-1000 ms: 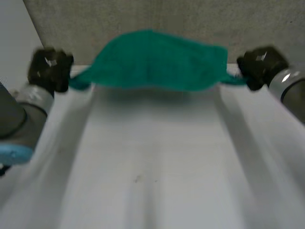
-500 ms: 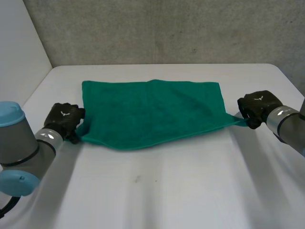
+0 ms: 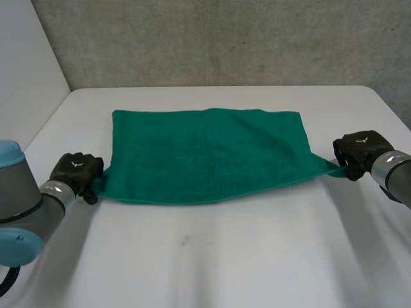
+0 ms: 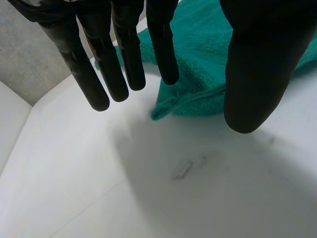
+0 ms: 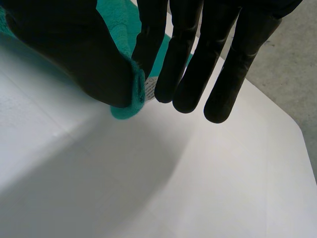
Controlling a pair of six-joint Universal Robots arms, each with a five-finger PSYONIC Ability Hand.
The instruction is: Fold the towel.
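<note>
Flanking one towel: left hand spread, right hand pinching.

1. Corner of towel: tip hidden between thumb and finger of right hand.
2. Same towel, left wrist view: part covered by thumb of left hand.
3. Marks on table: too small to identify.

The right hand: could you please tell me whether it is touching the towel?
Touching. The right wrist view shows the right hand pinching a corner of the towel between its thumb and a finger.
</note>
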